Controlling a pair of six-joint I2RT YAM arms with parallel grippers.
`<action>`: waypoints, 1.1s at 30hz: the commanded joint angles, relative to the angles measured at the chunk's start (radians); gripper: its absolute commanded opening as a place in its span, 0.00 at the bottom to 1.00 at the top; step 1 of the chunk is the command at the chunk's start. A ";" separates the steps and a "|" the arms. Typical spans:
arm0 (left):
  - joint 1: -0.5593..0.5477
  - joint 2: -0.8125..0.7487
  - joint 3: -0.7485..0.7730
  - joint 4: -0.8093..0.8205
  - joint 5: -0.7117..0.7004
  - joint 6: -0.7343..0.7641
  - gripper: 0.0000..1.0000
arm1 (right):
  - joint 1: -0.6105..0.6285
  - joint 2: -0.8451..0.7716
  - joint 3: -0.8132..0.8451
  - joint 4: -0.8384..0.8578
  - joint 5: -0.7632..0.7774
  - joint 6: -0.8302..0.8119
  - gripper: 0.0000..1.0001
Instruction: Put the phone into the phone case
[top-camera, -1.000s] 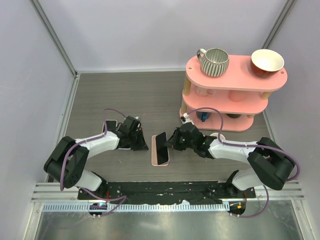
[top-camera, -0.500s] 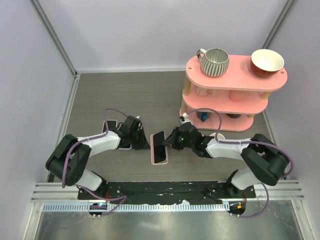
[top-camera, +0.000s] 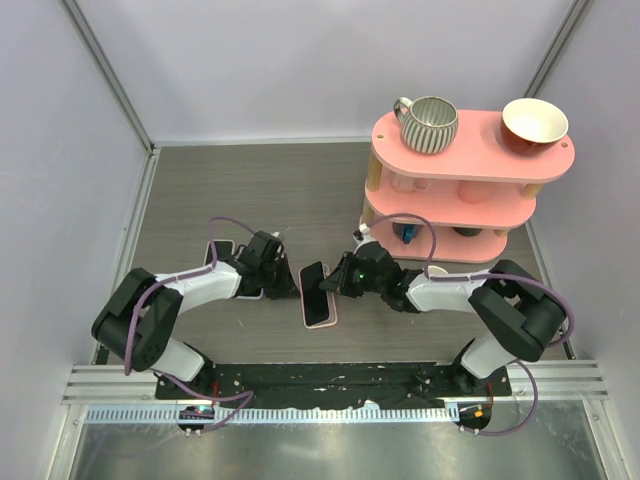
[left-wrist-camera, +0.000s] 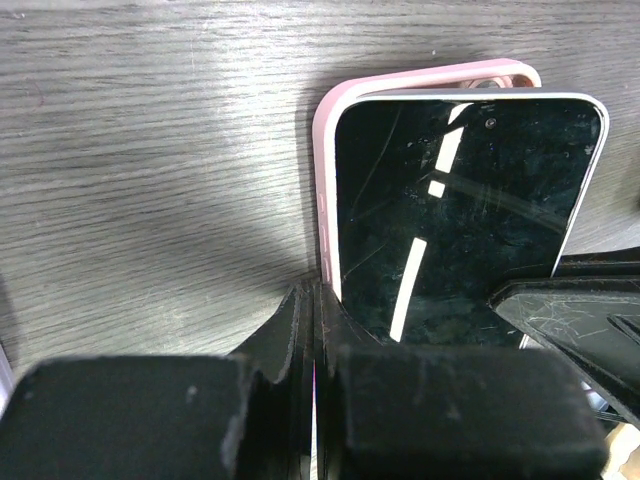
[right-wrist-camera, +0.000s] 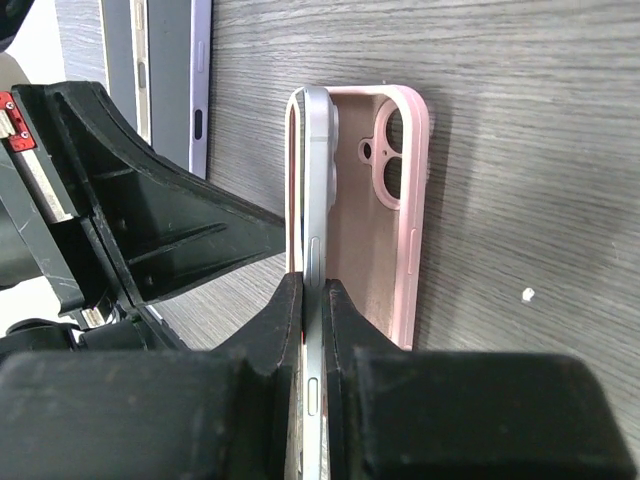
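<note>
**A:** What are the right gripper (right-wrist-camera: 314, 290) fingers (right-wrist-camera: 275, 335) doing?

**B:** They are clamped together on the phone (right-wrist-camera: 316, 180), one pad on each face, pinching its thin body by the raised long edge.

**A:** And the left gripper (left-wrist-camera: 315, 320)?

**B:** Its fingers are pressed together with nothing between them. The tips sit just beside the phone's left long edge and the pink rim. I cannot tell whether they touch either one.

**A:** Where is the phone, then?

**B:** It leans on its left long edge, at a low tilt, over the left side of the phone case (right-wrist-camera: 378, 240). The dark screen faces mostly up, tipped toward the left gripper. The back, with its camera bump, faces the hollow of the case.

**A:** How does the case lie?

**B:** It lies flat on the wood-grain table (top-camera: 250, 190), open side up, between the two grippers in the near middle. Its camera cut-out is at the end away from the right wrist. The phone is not seated in it.

**A:** Anything further out?

**B:** A lavender slab (right-wrist-camera: 198, 90) lies on the table beyond the left gripper, under the left arm. At the far right stands a pink tiered shelf (top-camera: 478, 142), well apart from the case. On its top tier are a striped mug (top-camera: 430, 123) on the left and a bowl (top-camera: 534, 123) on the right.
</note>
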 joint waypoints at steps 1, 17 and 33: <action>-0.019 0.054 -0.002 0.016 -0.007 0.007 0.00 | 0.020 0.083 0.022 -0.114 0.002 -0.124 0.01; -0.019 -0.007 -0.003 -0.032 -0.027 0.010 0.00 | 0.019 0.029 0.166 -0.354 0.097 -0.180 0.39; -0.019 -0.084 0.027 -0.095 -0.042 0.015 0.00 | 0.019 -0.076 0.293 -0.608 0.220 -0.201 0.64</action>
